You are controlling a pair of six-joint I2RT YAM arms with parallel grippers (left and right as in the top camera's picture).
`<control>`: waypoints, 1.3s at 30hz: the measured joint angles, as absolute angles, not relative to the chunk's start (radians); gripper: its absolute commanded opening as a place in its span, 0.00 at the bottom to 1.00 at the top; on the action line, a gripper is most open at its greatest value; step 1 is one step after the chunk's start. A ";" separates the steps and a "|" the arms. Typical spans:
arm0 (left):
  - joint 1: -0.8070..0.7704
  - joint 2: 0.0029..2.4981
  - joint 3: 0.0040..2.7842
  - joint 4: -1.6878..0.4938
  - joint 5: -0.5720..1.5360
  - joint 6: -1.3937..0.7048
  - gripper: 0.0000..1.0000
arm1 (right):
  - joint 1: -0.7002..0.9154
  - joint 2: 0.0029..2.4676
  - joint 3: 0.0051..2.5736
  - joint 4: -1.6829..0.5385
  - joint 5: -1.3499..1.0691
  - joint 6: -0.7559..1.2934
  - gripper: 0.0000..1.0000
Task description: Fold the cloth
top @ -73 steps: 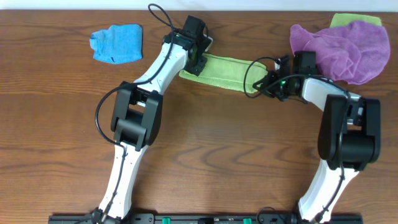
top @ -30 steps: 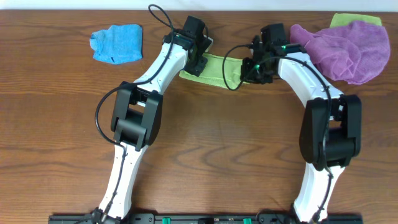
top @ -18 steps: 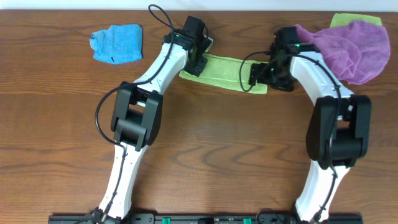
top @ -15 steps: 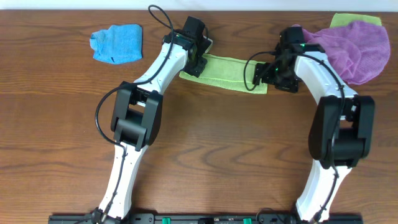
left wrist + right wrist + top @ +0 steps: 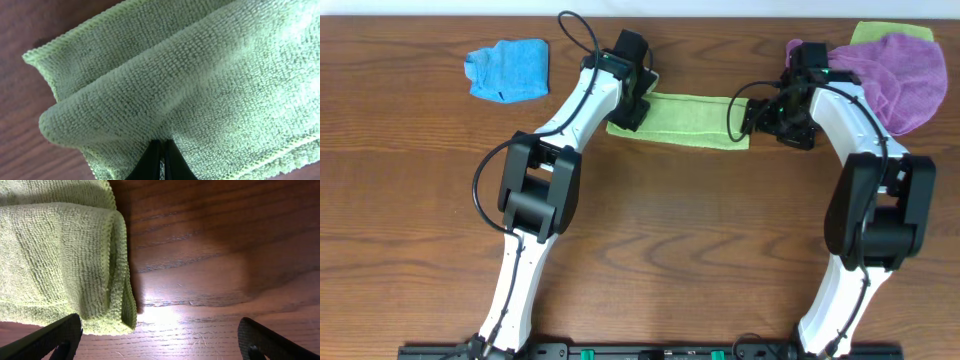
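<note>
While left claw [image 5: 628, 110] is clamped on the green cloth [image 5: 682, 108] at its end farthest from the purple cloth [image 5: 895, 70], right claw [image 5: 160, 345] gapes empty between the two. Cloth: flat strip on bench [image 5: 670, 230]. Advised: grip nearer end squarely, carry across, match edges.

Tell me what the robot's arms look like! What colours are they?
The left arm and right arm are smooth white tubes joined by chunky black blocks. The left pincer and right pincer are black. Thin black cables loop off them, and a tiny green light glows on the right arm.
</note>
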State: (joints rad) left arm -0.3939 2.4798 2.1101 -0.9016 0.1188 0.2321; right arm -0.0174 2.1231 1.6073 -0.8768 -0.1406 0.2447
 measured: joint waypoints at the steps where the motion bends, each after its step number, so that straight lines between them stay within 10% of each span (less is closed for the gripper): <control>1: -0.393 2.480 2.110 -0.908 0.119 0.232 0.06 | -0.017 2.123 1.607 -0.877 -0.141 0.245 0.99; 39: -0.394 2.480 2.110 -0.890 0.116 0.214 0.06 | -0.141 2.123 1.359 -0.473 -0.790 0.175 0.99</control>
State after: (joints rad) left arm -0.3939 2.4798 2.1101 -0.8902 0.1158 0.2138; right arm -0.1410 2.1227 1.3590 -0.4728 -0.7898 0.1749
